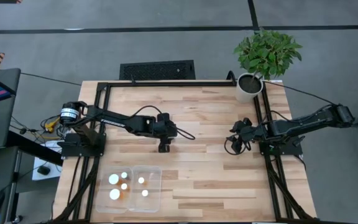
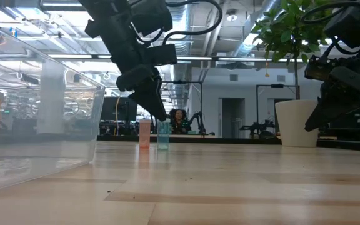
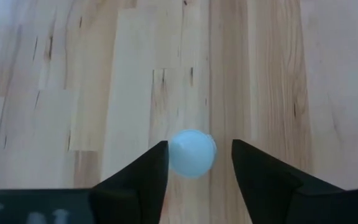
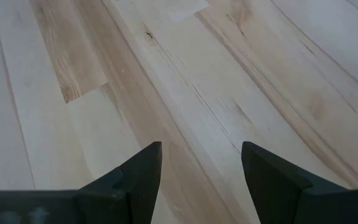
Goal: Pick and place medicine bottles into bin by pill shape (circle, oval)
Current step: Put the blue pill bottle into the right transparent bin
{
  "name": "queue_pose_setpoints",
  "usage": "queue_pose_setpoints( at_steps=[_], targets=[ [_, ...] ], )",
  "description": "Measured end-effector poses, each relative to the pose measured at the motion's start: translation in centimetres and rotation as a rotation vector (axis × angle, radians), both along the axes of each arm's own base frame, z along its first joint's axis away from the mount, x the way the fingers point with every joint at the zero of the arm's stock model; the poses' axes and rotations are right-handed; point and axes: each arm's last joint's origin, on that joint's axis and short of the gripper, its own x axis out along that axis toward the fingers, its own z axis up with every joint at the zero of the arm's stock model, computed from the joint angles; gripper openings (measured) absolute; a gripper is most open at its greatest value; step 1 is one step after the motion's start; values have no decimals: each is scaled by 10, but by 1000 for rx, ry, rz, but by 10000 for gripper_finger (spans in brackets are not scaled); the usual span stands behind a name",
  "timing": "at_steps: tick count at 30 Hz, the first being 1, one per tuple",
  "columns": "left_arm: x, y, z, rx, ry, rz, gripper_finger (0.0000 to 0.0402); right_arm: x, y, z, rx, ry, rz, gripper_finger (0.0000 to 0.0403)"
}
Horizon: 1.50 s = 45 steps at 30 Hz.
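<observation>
A small medicine bottle, seen from above as a round white cap (image 3: 191,154), stands on the wooden table between the two fingers of my left gripper (image 1: 165,148), which is open and slants down at it near the table's middle. In the low view its fingertip hangs just above a small pale cylinder (image 2: 163,134). The clear bin (image 1: 155,170) sits at the near left edge. Several white-capped bottles (image 1: 114,180) stand in its left compartment and two (image 1: 142,181) in its right. My right gripper (image 1: 235,144) waits open at the right, over bare wood. My left gripper has a finger on each side of the bottle's cap, coming slanting down from the table's left side. One fingertip (image 3: 161,152) meets the cap's edge in the wrist view, but I cannot tell whether it touches. The other finger (image 3: 241,155) stands apart from the cap.
A potted plant (image 1: 253,74) stands at the far right corner. Black frame rails (image 1: 166,83) run along the far edge and both sides. A second small pinkish cylinder (image 2: 144,134) shows beside the pale one. Bare wood lies between the arms and right of the bin.
</observation>
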Motion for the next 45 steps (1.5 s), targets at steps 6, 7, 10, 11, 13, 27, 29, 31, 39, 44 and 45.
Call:
queue_pose_setpoints(
  at_steps=[6,7,10,11,13,27,29,31,39,44,45],
  targets=[
    [0,0,0,1,0,1,124,0,0,0,0,0,0,234],
    [0,0,0,1,0,1,118,0,0,0,0,0,0,234],
    [0,0,0,0,0,0,101,0,0,0,0,0,0,234],
    [0,0,0,-1,0,-1,96,0,0,0,0,0,0,234],
    [0,0,0,-3,-1,3,90,0,0,0,1,0,-1,234],
    [0,-10,1,54,9,0,205,0,0,0,5,-2,-5,234],
    [2,-11,5,82,-1,12,220,0,0,0,5,-2,-5,234],
    [3,-12,7,93,-2,17,229,0,0,0,5,-2,-5,234],
    [3,-6,6,29,2,-17,229,0,0,0,1,-1,-2,234],
    [2,2,4,28,9,5,222,0,0,0,1,-1,-2,234],
    [2,3,4,28,8,6,221,0,0,0,1,-1,-2,234]
  ],
)
